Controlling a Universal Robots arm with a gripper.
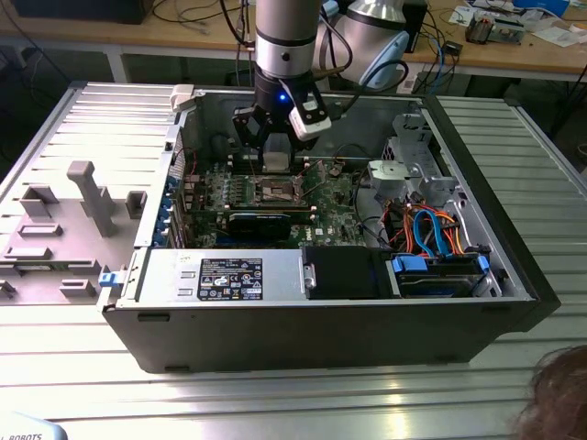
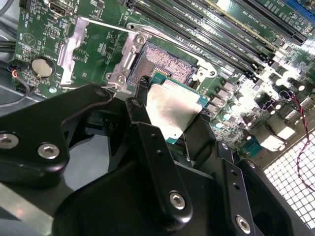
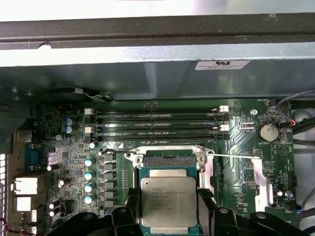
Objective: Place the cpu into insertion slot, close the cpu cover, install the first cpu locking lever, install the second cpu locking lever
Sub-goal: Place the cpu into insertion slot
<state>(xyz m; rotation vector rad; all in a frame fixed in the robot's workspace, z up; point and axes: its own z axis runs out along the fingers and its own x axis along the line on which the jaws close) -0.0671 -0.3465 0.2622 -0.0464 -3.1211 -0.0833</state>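
So the gripper (image 1: pixel 275 151) is down inside the open PC case (image 1: pixel 275 339). Its two black fingers (image 3: pixel 205 206) are pinched in on opposite edges of the cpu (image 3: pixel 169 196), silver lid facing up, so it's got a firm hold of the chip.

The chip hangs just over the green motherboard (image 1: pixel 335 197), right by the insertion slot (image 2: pixel 162 61) but not seated. In the second wrist view most of the slot's dark pin field is bare, and the cpu overlaps just one edge of it; in the first, only a strip of it shows. In the exterior view the slot sits in the far half of the case, a bit to the exterior view's left of centre, pretty much straight under the arm.

A thin wire locking lever (image 3: pixel 221 156) lies along one edge of the slot's metal frame. The cpu cover (image 3: pixel 261 179) looks to be the silvery plate standing open beside the slot, though from this angle I can't be sure.

Long memory slots (image 3: pixel 157 123) run between the slot and a case wall, and a coin battery (image 3: pixel 269 132) sits near the cover.
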